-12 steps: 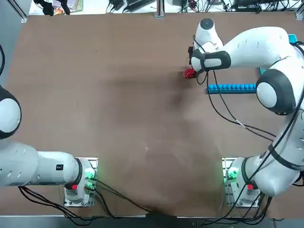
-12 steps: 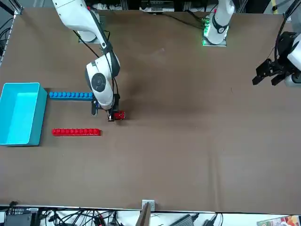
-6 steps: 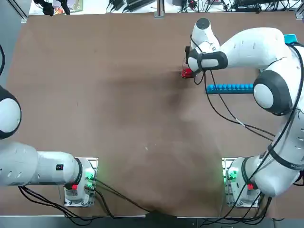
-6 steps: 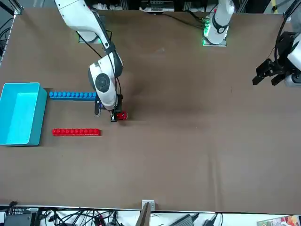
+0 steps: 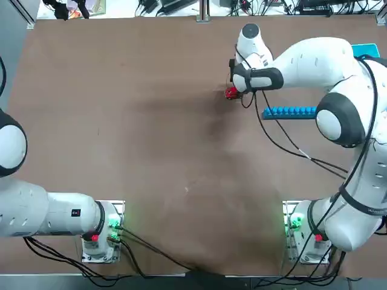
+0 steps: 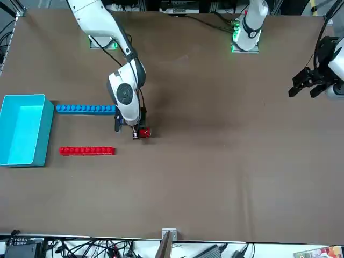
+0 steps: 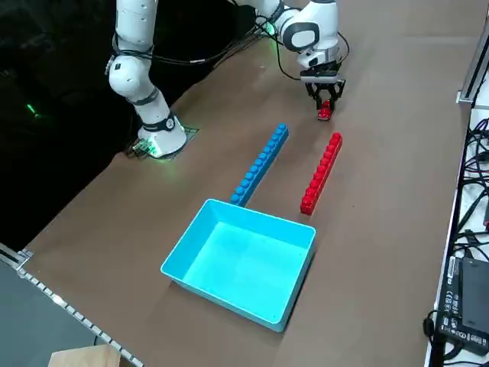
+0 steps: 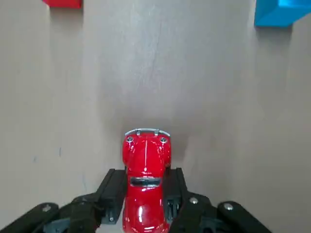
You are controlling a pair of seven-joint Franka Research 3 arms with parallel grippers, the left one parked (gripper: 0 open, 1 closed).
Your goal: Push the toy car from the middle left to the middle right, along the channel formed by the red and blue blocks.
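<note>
The toy car (image 8: 146, 165), small, glossy and red, sits between the fingers of my right gripper (image 8: 145, 194), which is shut on it. It is low at the table surface, just past the near ends of the two rows and outside the channel. In the front view the toy car (image 6: 144, 133) and gripper (image 6: 140, 131) lie to the right of the blue blocks (image 6: 86, 109) and the red blocks (image 6: 87, 151). The side view shows the car (image 7: 325, 114) beyond the blue row (image 7: 261, 164) and red row (image 7: 321, 173). From overhead, the car (image 5: 230, 93) shows beside the blue row (image 5: 290, 111); my arm hides the red row.
A light-blue open tray (image 6: 21, 129) stands at the far end of the two rows, also seen as the tray (image 7: 241, 260) in the side view. Cables and equipment line the table's edges.
My right gripper has carried the toy car steadily leftward in the top view, away from the ends of the block rows. The blocks and tray have not moved.
</note>
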